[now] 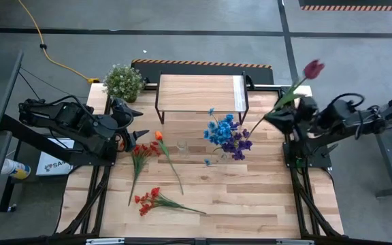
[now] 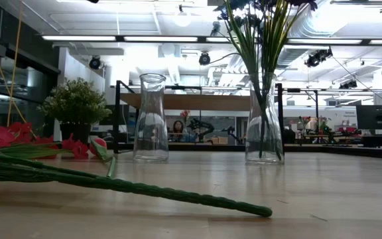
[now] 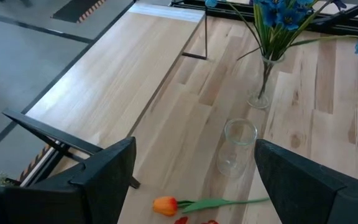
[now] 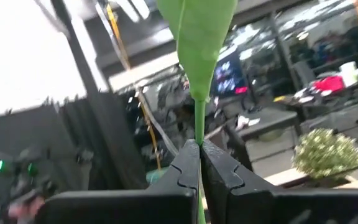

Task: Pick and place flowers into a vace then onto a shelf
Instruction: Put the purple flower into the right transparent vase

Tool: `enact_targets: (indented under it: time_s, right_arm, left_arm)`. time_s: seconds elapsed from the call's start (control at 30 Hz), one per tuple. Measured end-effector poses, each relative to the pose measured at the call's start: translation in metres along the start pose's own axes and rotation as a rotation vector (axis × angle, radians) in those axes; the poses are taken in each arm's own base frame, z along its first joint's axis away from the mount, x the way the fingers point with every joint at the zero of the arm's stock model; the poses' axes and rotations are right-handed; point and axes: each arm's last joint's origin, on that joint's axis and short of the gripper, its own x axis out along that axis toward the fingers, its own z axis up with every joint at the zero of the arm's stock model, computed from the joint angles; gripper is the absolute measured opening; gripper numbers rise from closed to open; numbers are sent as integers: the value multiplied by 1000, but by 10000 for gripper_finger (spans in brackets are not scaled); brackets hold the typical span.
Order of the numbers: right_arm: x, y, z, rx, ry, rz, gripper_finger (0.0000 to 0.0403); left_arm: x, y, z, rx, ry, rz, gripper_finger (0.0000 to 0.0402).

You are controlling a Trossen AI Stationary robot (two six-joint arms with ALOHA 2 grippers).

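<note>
My right gripper [image 1: 275, 117] is at the table's right edge, shut on a red tulip [image 1: 313, 68] with a long green stalk. Left of it a glass vase [image 2: 264, 126] holds blue and purple flowers [image 1: 226, 135]. An empty glass vase [image 1: 182, 145] stands upright mid-table. An orange tulip [image 1: 159, 135] and two bunches of red flowers [image 1: 141, 153] [image 1: 148, 199] lie flat on the table. My left gripper [image 1: 138, 134] hovers open at the table's left side, its fingers pointing toward the empty vase [image 3: 238, 146]. The shelf [image 1: 199, 92] stands at the far edge. My right gripper pinches the tulip's stalk [image 4: 199, 134] between its two fingers, just below a broad green leaf [image 4: 197, 31]. The fingers lie across the stalk. The flower is lifted clear and slanted: the bloom points up and to the far right, and the lower end [image 1: 252, 131] points toward the blue and purple bunch.
A bushy potted plant [image 1: 123, 82] stands at the far left corner beside the shelf. A long green stalk [image 2: 144, 189] lies across the near part of the table in the low view. Bare wood [image 1: 264, 197] shows at the near right.
</note>
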Motion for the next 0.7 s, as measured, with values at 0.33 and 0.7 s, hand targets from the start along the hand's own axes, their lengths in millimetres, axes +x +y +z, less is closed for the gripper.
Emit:
enact_targets:
  time_s: [0.33, 0.7]
  right_arm:
    - [26, 14, -22, -90, 83, 176, 0]
    - [27, 44, -30, -212, 76, 231, 0]
  left_arm:
    - [0, 0, 0, -2, -1, 3, 360]
    - [0, 0, 0, -2, -1, 3, 360]
